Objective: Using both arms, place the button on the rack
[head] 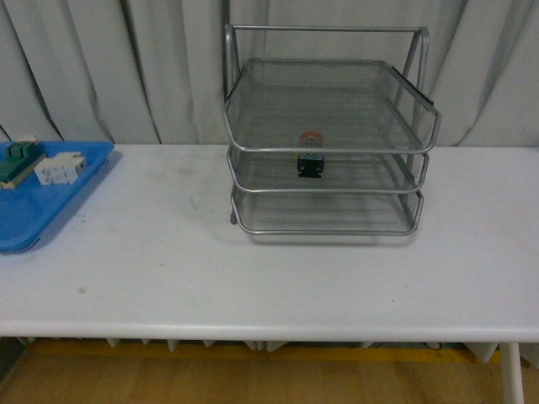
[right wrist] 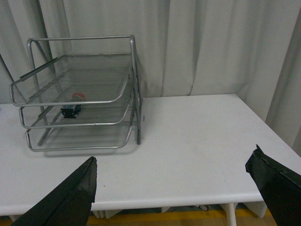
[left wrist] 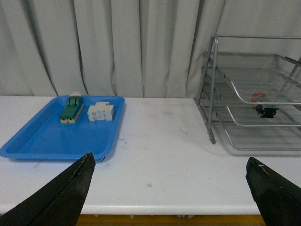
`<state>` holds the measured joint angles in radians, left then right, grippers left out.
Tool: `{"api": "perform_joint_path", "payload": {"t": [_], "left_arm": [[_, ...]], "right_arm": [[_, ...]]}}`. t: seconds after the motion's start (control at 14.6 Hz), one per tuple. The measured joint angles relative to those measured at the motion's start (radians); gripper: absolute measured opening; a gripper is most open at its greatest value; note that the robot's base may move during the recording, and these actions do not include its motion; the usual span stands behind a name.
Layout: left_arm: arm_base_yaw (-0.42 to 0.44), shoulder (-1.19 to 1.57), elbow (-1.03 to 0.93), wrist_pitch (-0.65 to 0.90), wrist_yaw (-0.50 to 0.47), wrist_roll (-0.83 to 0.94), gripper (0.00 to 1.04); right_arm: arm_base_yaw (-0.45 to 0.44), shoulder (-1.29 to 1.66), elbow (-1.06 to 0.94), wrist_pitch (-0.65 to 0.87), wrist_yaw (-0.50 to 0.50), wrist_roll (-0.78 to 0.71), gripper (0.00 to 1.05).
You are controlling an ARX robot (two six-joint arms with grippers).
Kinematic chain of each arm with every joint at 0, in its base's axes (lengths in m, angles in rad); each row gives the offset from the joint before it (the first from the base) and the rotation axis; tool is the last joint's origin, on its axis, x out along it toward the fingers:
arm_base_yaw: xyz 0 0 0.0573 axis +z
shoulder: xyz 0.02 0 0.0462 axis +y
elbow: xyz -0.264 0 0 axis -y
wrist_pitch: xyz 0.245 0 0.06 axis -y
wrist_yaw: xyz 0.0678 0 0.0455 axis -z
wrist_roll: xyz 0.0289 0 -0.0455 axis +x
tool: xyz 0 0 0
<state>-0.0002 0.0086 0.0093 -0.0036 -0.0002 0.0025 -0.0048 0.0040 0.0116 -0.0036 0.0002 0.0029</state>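
While both tools (left wrist: 169,188) (right wrist: 174,188) hang wide apart, the button (head: 311,160) sits in the rack's (head: 324,139) middle tray.

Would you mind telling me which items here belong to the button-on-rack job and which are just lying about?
Job: button, sitting in the middle tray of the rack.
Lying about: blue tray, green-and-cream block, white blocky part.

I read this as a lab or test bench, not a home; a plain white table (head: 269,278) stands before a grey curtain (head: 101,67) hiding the room. Only staged props sit here: a wire rack (head: 324,139); a blue tray (head: 50,198) of small parts.
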Motion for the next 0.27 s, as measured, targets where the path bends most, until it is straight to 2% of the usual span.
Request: {"api": "perform_joint_path", "payload": {"t": [0.27], "left_arm": [[0.000, 0.000, 0.000, 0.000, 0.000, 0.000, 0.98]], "right_arm": [[0.000, 0.000, 0.000, 0.000, 0.000, 0.000, 0.98]]}}
